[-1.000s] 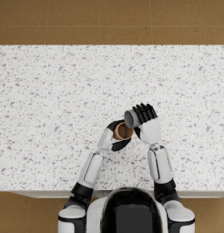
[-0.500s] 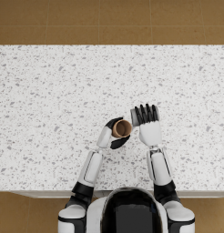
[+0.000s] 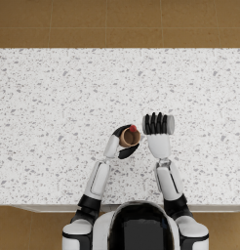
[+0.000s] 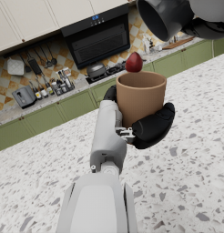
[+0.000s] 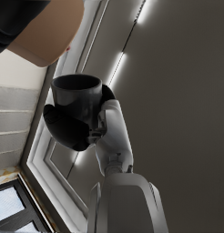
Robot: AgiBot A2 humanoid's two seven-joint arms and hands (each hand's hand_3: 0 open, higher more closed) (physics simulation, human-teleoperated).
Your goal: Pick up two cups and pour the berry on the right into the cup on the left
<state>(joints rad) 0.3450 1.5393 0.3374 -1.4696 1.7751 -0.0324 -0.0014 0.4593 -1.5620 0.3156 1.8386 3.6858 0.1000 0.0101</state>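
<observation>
Your left robot hand [image 3: 123, 144] grips the tan cup [image 3: 128, 137] upright over the speckled worktop [image 3: 53, 97]; your right robot hand [image 3: 158, 125] clasps the tipped grey cup [image 4: 165, 17]. The head and left wrist views show the red berry [image 4: 134, 62] at the tan cup's rim, under the grey cup's mouth.

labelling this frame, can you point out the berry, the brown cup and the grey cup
berry [image 4: 134, 62], left wrist view, on its red body at the cup's rim
brown cup [image 4: 140, 98], left wrist view, on its outer wall above the fingers
grey cup [image 5: 78, 98], right wrist view, on its outer wall below the rim
</observation>
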